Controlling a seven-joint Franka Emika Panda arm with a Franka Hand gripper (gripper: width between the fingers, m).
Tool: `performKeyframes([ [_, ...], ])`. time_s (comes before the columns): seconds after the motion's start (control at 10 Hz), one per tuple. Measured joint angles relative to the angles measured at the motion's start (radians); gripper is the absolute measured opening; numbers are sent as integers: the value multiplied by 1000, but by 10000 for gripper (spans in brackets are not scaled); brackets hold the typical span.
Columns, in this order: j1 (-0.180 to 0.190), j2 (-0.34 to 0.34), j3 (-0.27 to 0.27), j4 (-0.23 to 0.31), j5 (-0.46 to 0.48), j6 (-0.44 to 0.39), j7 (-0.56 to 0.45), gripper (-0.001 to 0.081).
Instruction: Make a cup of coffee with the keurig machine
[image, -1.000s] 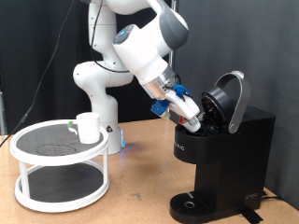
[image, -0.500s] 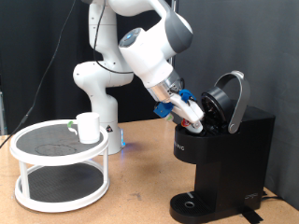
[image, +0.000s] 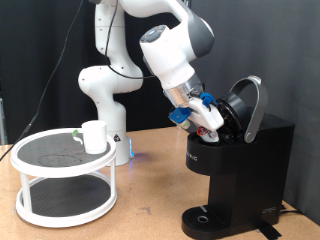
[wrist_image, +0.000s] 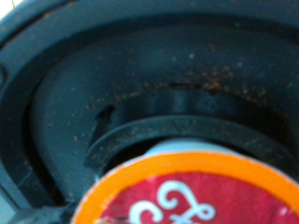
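Note:
The black keurig machine (image: 243, 165) stands at the exterior view's right with its rounded lid (image: 252, 104) swung open. My gripper (image: 214, 122), with blue parts above the fingers, reaches into the open mouth and is shut on a small white pod. In the wrist view the pod's red and orange top (wrist_image: 192, 194) fills the lower edge, right in front of the dark, coffee-speckled pod chamber (wrist_image: 149, 89). The fingers themselves do not show there. The white cup (image: 95, 136) stands on a round rack at the exterior view's left, far from the gripper.
The white two-tier round rack (image: 62, 176) with black mesh shelves takes up the table's left part. The robot's base (image: 105, 100) stands behind it. The machine's round drip base (image: 205, 219) holds nothing. Wooden table surface lies between rack and machine.
The arm has swung towards the exterior view's right and carried the gripper with the pod a little further into the machine's open mouth. The cup and rack have not moved.

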Motion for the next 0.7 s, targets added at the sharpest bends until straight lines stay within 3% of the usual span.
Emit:
performKeyframes([
  [0.2,0,3,12,0,-15,-1,17,362],
  [0.3,0,4,17,0,-17,-1,25,628],
  [0.4,0,4,20,0,-17,-1,27,628],
  [0.5,0,4,20,0,-8,0,24,702],
  [0.7,-2,-11,11,-5,93,-3,-54,725],
])
